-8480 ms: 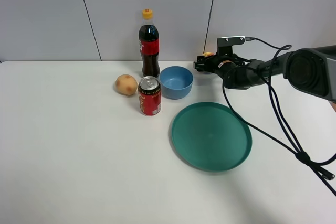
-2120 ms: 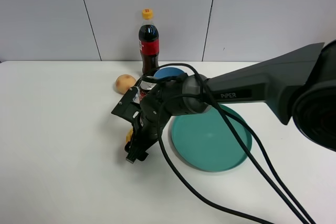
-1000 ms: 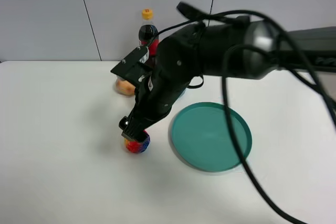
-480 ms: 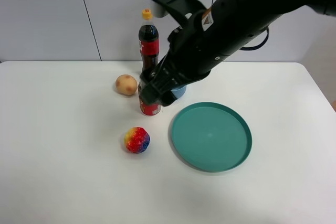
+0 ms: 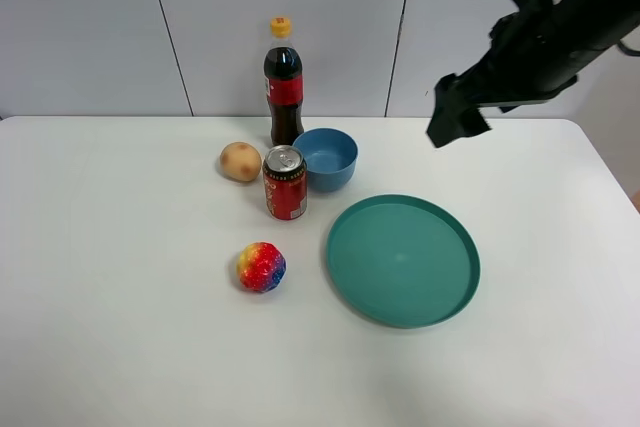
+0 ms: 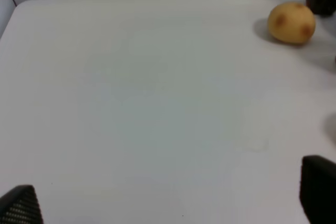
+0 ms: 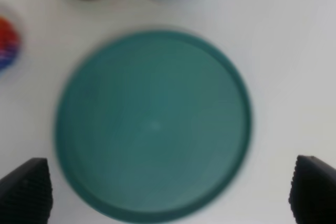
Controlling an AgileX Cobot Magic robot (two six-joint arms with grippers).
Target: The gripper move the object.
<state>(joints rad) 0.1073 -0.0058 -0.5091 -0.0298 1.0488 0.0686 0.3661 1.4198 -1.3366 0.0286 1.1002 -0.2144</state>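
Note:
The rainbow ball [image 5: 261, 267], red and yellow with blue patches, lies alone on the white table in front of the can. It shows at the edge of the right wrist view [image 7: 6, 43]. My right gripper [image 5: 456, 120] is raised high at the back right, far from the ball. In its wrist view the right gripper [image 7: 168, 190] is open and empty, high above the teal plate [image 7: 152, 124]. My left gripper [image 6: 168, 203] is open and empty over bare table; it is out of the high view.
A red can [image 5: 285, 183], a blue bowl [image 5: 329, 158], a cola bottle [image 5: 284, 87] and a tan round potato [image 5: 240, 161] stand behind the ball. The teal plate [image 5: 403, 259] lies to the ball's right. The potato also shows in the left wrist view [image 6: 291, 22].
My right gripper let go of the ball on the table in front of the can, then rose and swung back to the upper right. The ball stays put.

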